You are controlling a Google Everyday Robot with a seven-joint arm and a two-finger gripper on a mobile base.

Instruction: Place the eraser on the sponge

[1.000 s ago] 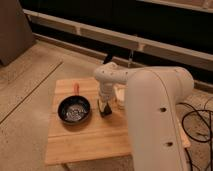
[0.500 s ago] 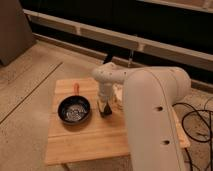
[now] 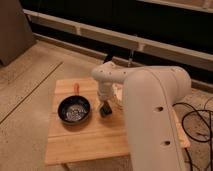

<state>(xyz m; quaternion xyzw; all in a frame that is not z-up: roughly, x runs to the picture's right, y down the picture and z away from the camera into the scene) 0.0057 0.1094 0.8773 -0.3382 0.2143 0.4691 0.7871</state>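
Note:
My white arm reaches down over the wooden table (image 3: 85, 137), and my gripper (image 3: 105, 108) hangs low just right of the black pan. The gripper's dark tip is close to the tabletop. A small dark, slightly green block (image 3: 103, 114) lies right under the tip; it looks like the sponge, mostly covered by the gripper. The eraser cannot be made out apart from the gripper's dark tip, so I cannot tell whether it is held or lying there.
A black round pan (image 3: 74, 110) with an orange handle (image 3: 76, 88) sits on the left half of the table. Something pale (image 3: 118, 93) stands behind the gripper, partly hidden by my arm. Black cables (image 3: 197, 122) lie on the floor at right.

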